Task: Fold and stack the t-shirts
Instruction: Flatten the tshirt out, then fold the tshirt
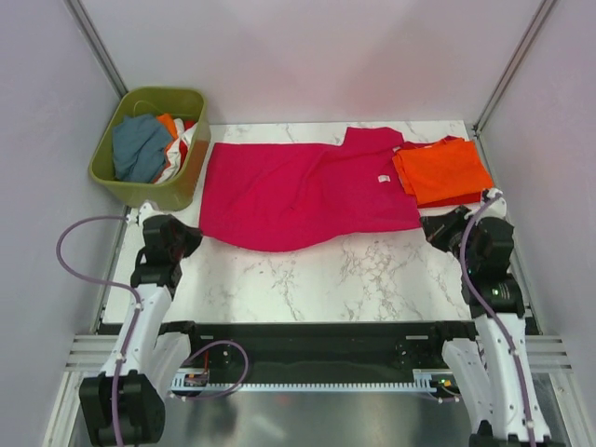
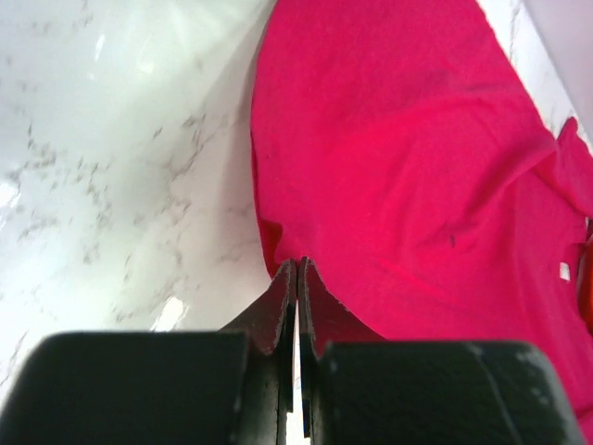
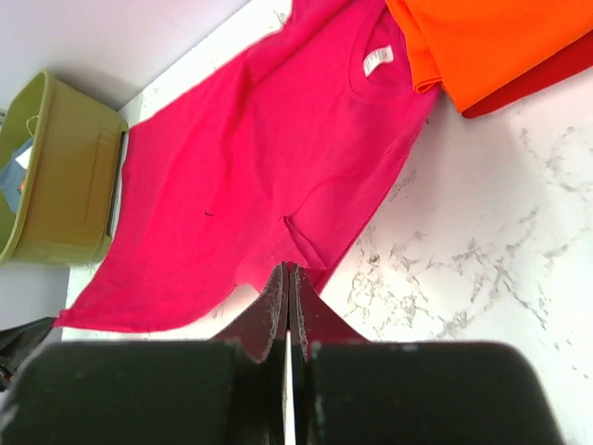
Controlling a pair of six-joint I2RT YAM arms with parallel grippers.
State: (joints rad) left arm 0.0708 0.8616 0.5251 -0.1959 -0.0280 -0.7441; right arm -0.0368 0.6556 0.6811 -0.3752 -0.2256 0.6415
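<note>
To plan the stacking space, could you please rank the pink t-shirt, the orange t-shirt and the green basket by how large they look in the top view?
1. pink t-shirt, spread out, clearly largest
2. green basket
3. orange t-shirt, folded, smallest

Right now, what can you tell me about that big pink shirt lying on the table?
The magenta-pink t-shirt is soft plain cloth, spread out with its near edge lifted off the marble table. Its neck, with a small white label, points right, where the folded orange shirt lies against it. Its hem end lies beside the green basket. The closed left hand and right hand hold up its near edge.
</note>
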